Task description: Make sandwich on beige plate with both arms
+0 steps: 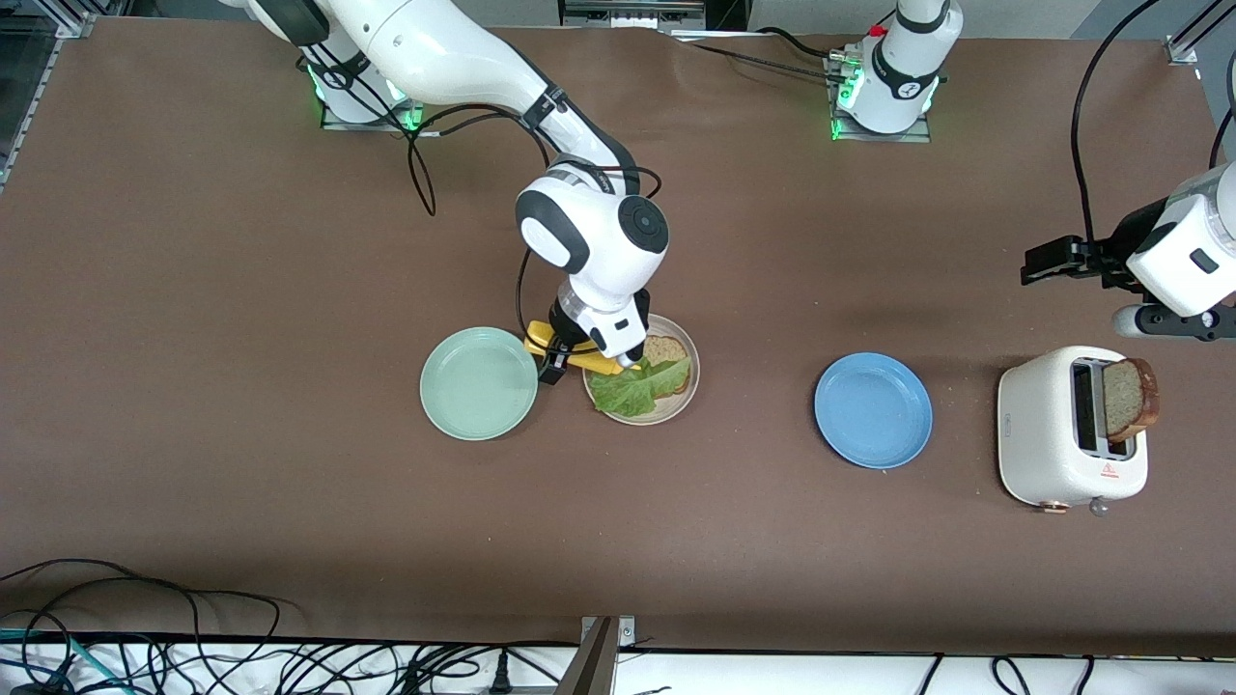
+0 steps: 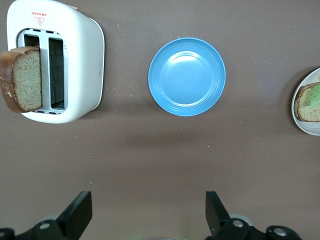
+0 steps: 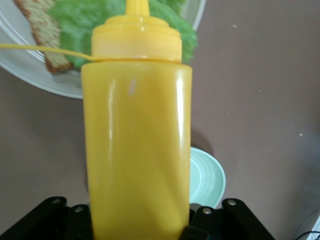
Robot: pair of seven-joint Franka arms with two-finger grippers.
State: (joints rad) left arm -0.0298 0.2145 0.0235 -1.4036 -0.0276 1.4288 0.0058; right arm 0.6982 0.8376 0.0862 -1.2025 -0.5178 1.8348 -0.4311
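The right tool (image 3: 137,227), at frame centre in the front view, is clamped on the bottle (image 3: 136,150), nozzle tipped over the lettuce (image 1: 637,388) and bread (image 1: 665,349) on the beige plate (image 1: 688,391). Risk: excess squeeze, or a nozzle off target, would put sauce on the plate or surface (image 1: 290,541); apparently nothing flows yet. The left tool (image 2: 147,212) waits wide open at right, near the toaster (image 1: 1048,434) holding the second slice (image 1: 1128,398).

I am holding the squeeze bottle (image 1: 570,355) in my right gripper (image 1: 591,359), tipped over the lettuce (image 1: 637,388) lying on the bread (image 1: 664,349) on the plate (image 1: 676,403); my left gripper (image 2: 147,212) is hanging near the toaster (image 1: 1048,430).
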